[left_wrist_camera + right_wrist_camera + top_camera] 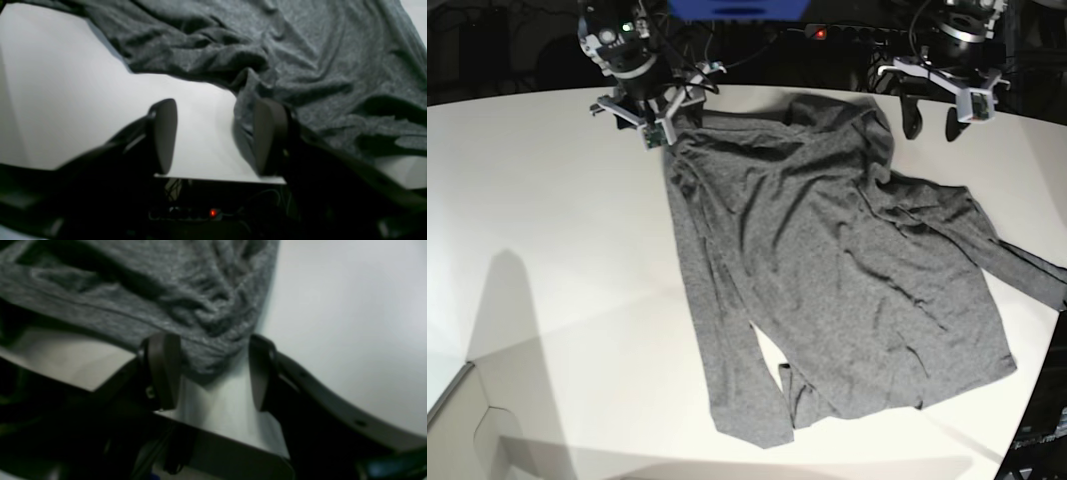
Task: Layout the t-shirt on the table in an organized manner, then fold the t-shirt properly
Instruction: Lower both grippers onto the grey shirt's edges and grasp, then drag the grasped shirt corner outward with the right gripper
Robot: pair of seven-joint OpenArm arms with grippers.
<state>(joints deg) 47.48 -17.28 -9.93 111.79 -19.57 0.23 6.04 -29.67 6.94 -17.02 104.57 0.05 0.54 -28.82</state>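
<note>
Left tool (213,136): jaws apart, nothing between them but bare surface; one finger sits just beside a bunched shirt edge, not pinching it. In the base view it hangs at the far edge, near the shirt's upper corner.

Right tool (213,373): jaws apart, straddling a gathered lump of cloth without clamping it. It sits at the shirt's other far corner.

Shirt (837,270): dark grey knit, spread over the middle and right of the white surface (547,250). Body mostly open but skewed and creased. One sleeve trails off toward the right edge. The near hem is folded over itself, with a small gap showing white.

Step, as I judge it: layout still under way, no fold started. Both tools look to have let go at the far corners.

Next move calls for a fresh grip by the right tool on the gathered cloth between its jaws, and a pull outward to flatten and square the shirt.
</note>
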